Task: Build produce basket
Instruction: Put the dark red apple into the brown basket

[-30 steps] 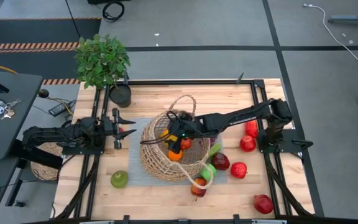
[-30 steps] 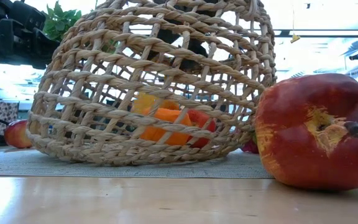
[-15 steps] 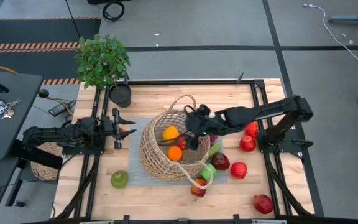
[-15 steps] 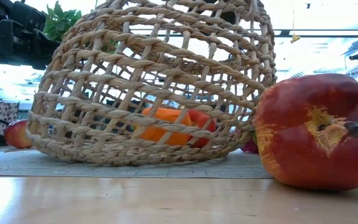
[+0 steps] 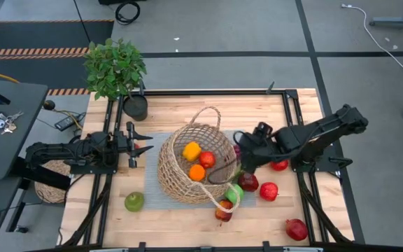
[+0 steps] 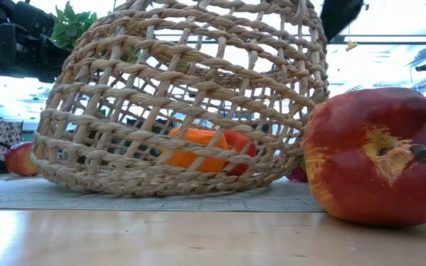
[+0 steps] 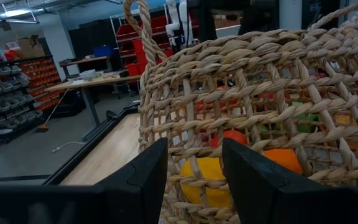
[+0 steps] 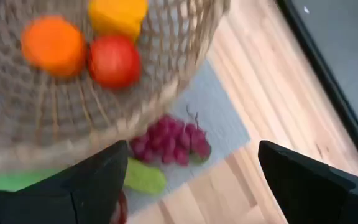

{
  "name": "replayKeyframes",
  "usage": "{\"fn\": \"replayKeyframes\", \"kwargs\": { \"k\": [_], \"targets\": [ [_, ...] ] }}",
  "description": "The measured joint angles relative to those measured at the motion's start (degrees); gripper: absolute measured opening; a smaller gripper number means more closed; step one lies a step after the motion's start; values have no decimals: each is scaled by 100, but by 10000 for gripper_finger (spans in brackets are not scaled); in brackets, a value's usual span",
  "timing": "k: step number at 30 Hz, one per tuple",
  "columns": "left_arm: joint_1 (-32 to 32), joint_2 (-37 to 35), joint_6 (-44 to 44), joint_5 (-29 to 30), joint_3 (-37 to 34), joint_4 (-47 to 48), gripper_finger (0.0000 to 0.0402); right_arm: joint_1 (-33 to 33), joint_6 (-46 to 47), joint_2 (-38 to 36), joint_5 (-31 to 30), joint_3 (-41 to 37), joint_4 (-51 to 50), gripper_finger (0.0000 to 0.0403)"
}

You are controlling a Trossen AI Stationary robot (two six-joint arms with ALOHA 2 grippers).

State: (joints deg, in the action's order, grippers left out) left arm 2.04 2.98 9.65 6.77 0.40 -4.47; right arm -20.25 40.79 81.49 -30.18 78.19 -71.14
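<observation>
Seen from above, wooden table (image 5: 110, 210) on grey floor carries the basket (image 5: 187, 168) on a grey mat (image 5: 152, 199), holding an orange (image 5: 197, 172); right gripper (image 5: 242, 155) hovers beside it, jaws wide. Low down, a red-and-yellow apple fills the right foreground. Left gripper (image 7: 194, 171), jaws apart, faces the basket before workshop shelves (image 7: 17, 87). Right wrist sees grapes (image 8: 169, 140) on the mat.

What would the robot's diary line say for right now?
right claw: open, empty, beside basket | in basket: orange, yellow pepper, red apple | left claw: open, waiting
</observation>
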Motion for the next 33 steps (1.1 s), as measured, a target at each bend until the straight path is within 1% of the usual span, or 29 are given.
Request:
{"fn": "replayKeyframes", "kwargs": {
  "k": [6,11,14,19,22,27,33],
  "targets": [
    [0,0,-1,0,0,2,160,-116,349,-556,340,-1159,430,365],
    [1,0,-1,1,-1,0,160,-116,413,-945,843,-2272,1422,365],
    [0,1,-2,0,-2,0,160,-114,134,-1001,1060,-2859,1910,365],
    [2,0,-2,0,0,0,160,-112,-587,-933,1083,-3542,2579,360],
    [2,0,-2,2,0,0,160,-85,-813,-938,1085,-3762,2873,353],
    [1,0,-2,1,-2,2,160,-14,-1043,-939,1152,-3899,3095,348],
    [0,0,-2,0,-2,2,160,89,-609,-951,1203,-3405,2429,348]
  ]
}}
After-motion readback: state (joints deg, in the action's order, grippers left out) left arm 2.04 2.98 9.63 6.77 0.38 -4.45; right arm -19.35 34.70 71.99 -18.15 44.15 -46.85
